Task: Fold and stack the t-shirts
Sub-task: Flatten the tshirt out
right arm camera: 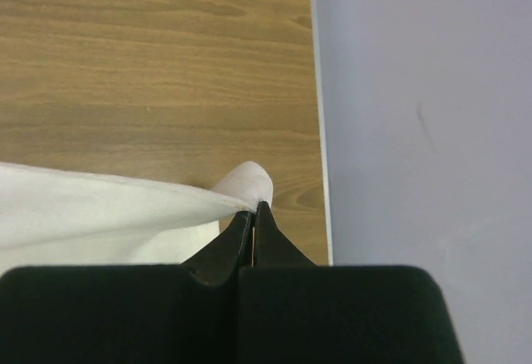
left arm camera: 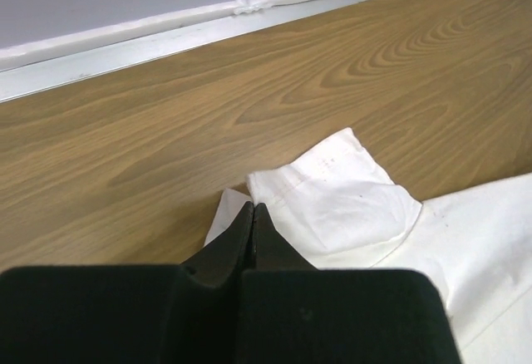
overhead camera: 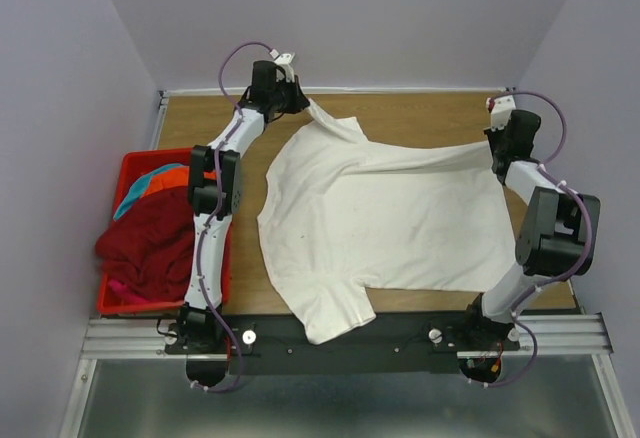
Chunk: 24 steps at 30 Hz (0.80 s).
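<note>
A large white t-shirt [overhead camera: 400,218] lies spread across the wooden table, and one sleeve hangs over the near edge. My left gripper [overhead camera: 300,98] is at the back left, shut on the shirt's far-left sleeve corner, which is pulled up into a point. In the left wrist view the closed tips [left arm camera: 252,208] pinch white fabric [left arm camera: 332,202]. My right gripper [overhead camera: 497,145] is at the back right, shut on a corner of the shirt that is drawn taut. In the right wrist view the cloth [right arm camera: 100,206] bunches at the tips [right arm camera: 256,206].
A red plastic basket [overhead camera: 125,163] stands at the left edge and holds a dark red shirt [overhead camera: 150,243], an orange one [overhead camera: 172,173] and a teal one [overhead camera: 135,196]. A white rail [left arm camera: 125,44] runs along the back wall. The table's right edge [right arm camera: 320,131] meets the wall.
</note>
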{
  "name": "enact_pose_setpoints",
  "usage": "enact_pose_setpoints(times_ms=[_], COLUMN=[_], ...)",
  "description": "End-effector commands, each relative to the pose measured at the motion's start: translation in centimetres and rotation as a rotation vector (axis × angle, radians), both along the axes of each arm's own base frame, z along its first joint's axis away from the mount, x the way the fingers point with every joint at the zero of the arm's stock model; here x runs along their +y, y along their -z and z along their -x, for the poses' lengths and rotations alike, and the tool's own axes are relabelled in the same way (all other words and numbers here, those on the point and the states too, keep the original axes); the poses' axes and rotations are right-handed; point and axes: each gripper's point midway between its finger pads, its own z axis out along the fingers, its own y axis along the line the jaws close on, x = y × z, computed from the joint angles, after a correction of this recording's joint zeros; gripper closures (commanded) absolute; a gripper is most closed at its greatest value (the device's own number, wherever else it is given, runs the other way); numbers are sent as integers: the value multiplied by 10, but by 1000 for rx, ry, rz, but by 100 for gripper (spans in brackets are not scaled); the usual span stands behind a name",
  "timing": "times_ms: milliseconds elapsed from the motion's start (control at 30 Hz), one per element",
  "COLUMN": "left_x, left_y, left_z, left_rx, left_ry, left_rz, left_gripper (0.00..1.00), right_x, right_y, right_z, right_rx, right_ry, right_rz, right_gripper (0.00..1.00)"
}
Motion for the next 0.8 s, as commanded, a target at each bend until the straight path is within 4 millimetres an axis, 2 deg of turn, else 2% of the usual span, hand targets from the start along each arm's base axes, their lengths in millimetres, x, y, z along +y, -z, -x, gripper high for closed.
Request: enact_pose_setpoints(times_ms=[0,33,167,333,500,533,600,633,767], left_x=[43,50,81,100,105,105,99,97,85], left_y=[-29,-33,-42,-42,-42,-47,-48,-55,-54], left_z=[-17,-17,-25,-32,-36,-37,-38,-40,-41], left_rx=[-60,-63,-78,-75,-77,-88,-93,-107,-110], left_ry=[-137,-157,-222,-262,-275,-271,-245,-236,-182], left_rz=[-21,-18,-8,-8,-3,1,16,26,53], left_gripper=[100,100,100,100,100,100,100,100,100], right_x=[-3,-1,6,9,24,25,23,20,9], right_y=[5,15,26,42,55,57,56,56,54], right_z=[-19,-22,-39,-57,-74,-77,-85,-87,-92], right_rx=[-7,12,34,55,69,71,63,59,52], right_ry=[-1,-13,-44,-48,-80,-77,-58,-46,-2], right_rz=[-18,-39,-87,-124,-137,-134,-125,-122,-90], right_gripper=[100,100,100,100,100,100,100,99,100])
